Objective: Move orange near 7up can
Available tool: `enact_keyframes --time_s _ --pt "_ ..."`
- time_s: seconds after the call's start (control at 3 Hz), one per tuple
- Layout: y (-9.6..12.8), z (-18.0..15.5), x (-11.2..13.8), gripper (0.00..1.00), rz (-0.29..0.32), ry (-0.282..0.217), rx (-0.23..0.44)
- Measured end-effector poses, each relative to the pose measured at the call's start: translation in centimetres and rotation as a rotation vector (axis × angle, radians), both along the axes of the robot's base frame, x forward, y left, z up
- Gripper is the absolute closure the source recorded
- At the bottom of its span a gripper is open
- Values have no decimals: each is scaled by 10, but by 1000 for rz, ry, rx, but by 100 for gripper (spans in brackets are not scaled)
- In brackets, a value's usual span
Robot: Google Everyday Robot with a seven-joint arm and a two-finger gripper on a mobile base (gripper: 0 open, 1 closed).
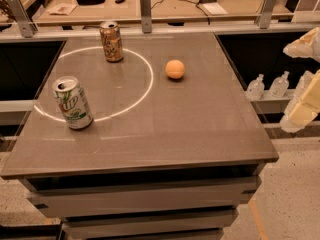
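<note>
The orange (175, 69) is a small round pale-orange fruit on the grey table (165, 129), right of the middle and toward the back. The 7up can (73, 102) stands upright near the table's left edge, silver-white with green lettering. The gripper (302, 106) hangs at the right edge of the camera view, off the table's right side, well to the right of the orange and touching nothing.
A brown-gold can (111, 41) stands upright at the back of the table. A bright ring of light (148, 84) lies on the tabletop. Small clear bottles (270, 86) sit on a shelf to the right. A cluttered bench (165, 1) runs behind.
</note>
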State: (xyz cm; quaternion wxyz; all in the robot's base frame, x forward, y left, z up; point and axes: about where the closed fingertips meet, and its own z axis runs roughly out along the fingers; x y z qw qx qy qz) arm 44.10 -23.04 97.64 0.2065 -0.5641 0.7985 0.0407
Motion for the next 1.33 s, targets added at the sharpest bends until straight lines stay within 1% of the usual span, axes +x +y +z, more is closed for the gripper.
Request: enact_keyframes --time_s 0.33,0.67,1.0,1.33 --pt "-9 -9 -1 0 -57 -1 165" --pt "-8 -10 -12 0 -119 -73 336" --pt "-6 -23 -13 0 -191 -162 458" --pt "-2 -37 -2 0 -270 -212 523"
